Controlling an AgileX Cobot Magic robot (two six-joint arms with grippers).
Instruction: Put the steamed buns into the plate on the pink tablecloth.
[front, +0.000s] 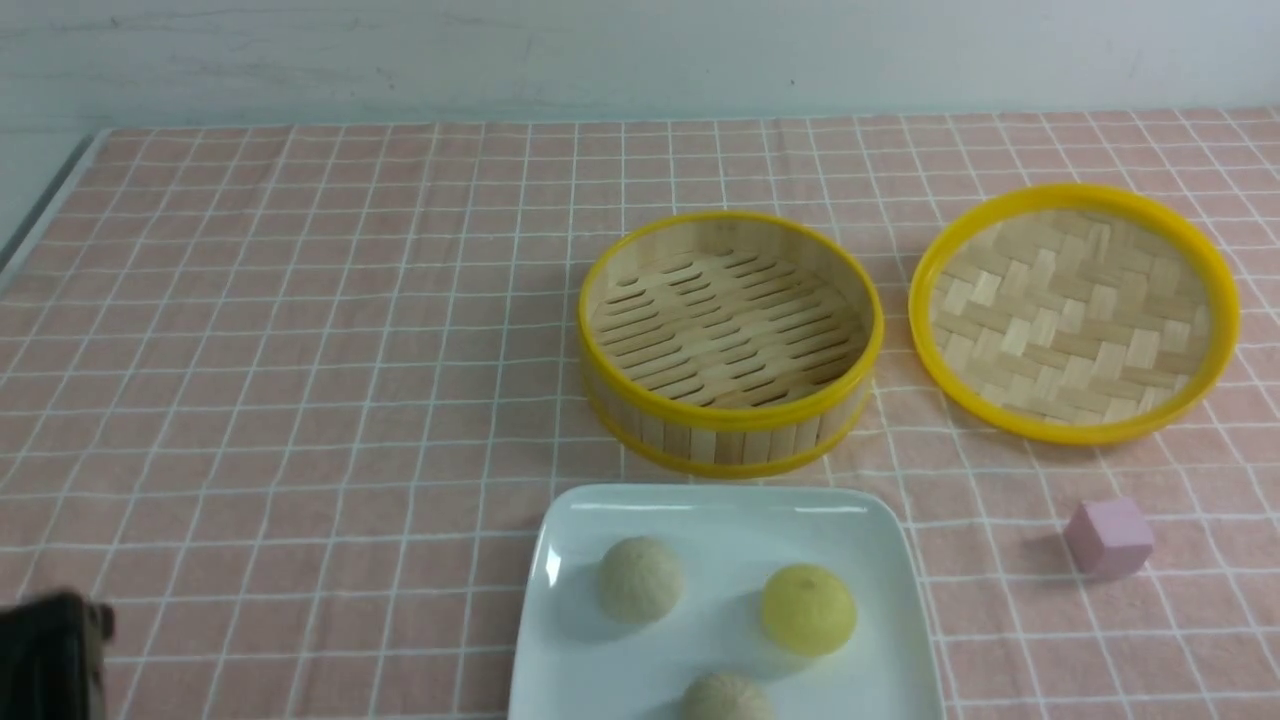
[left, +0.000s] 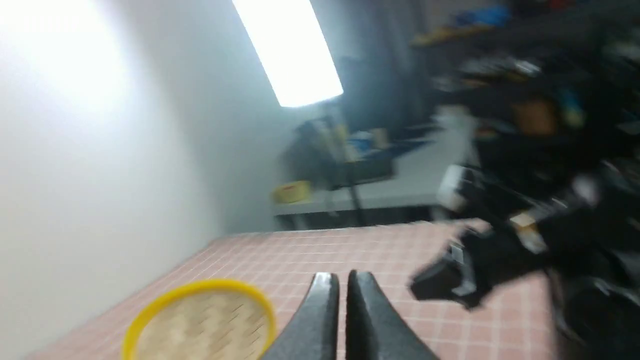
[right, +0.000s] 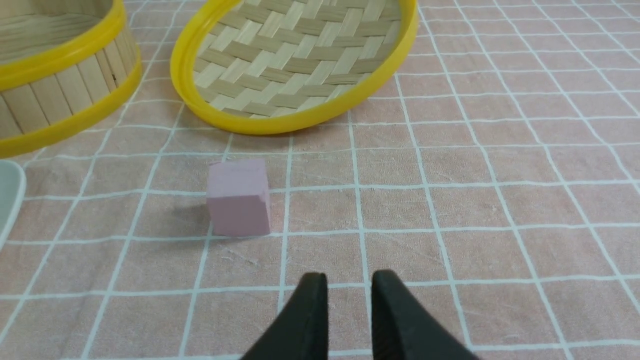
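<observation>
- The pink tablecloth (front: 330, 350) is spreading out in soft fabric, thin white lines crossing it in small squares.
- The plate (front: 620, 680), glossy, white and rounded-square, is holding all three smooth, domed buns: a pale beige bun (front: 640, 580) is sitting toward 10 o'clock, the yellow bun (front: 808, 610) toward 2, and another beige bun (front: 727, 698), partly cut off by the view, toward 6.
- The round bamboo steamer (front: 730, 440) is standing empty at the plate's 12 o'clock, showing its slotted base and yellow rims.
- The woven lid (front: 1075, 315), yellow-rimmed, is lying at the steamer's 3 o'clock.
- A small pink cube (front: 1110, 538) is resting at the plate's 2 to 3 o'clock, outside it.
- The left gripper (left: 343, 280) is standing barely parted, gripping nothing.
- The right gripper (right: 350, 280) is holding its fingers modestly apart, with nothing between them.
</observation>
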